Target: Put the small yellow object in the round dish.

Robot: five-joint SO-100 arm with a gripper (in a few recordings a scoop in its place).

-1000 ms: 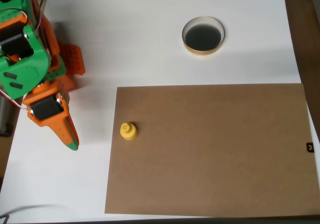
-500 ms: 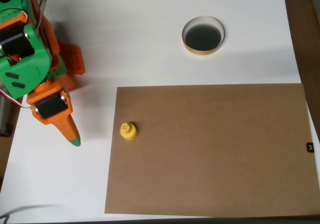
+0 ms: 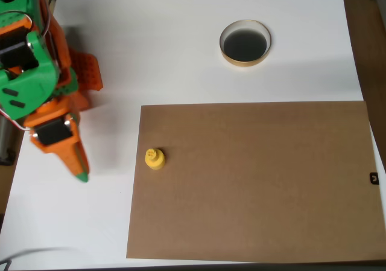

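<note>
Small yellow plastic piece (image 3: 155,158) stands upright near the brown sheet's (image 3: 259,180) nine-o'clock edge. Orange-and-green jaws (image 3: 79,173), seemingly pressed together, hover at its nine o'clock; spread them first, then descend squarely. Tan-rimmed round dish (image 3: 245,43) waits at one o'clock on the white bench (image 3: 169,41).

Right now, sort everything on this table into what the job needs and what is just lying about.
Needed for the job:
- small yellow object, upright on the mat's left part
- round dish, on the white table, empty
- gripper, left of the yellow object, holding nothing

Just lying about:
- brown mat
- small black item at the mat's right edge
</note>
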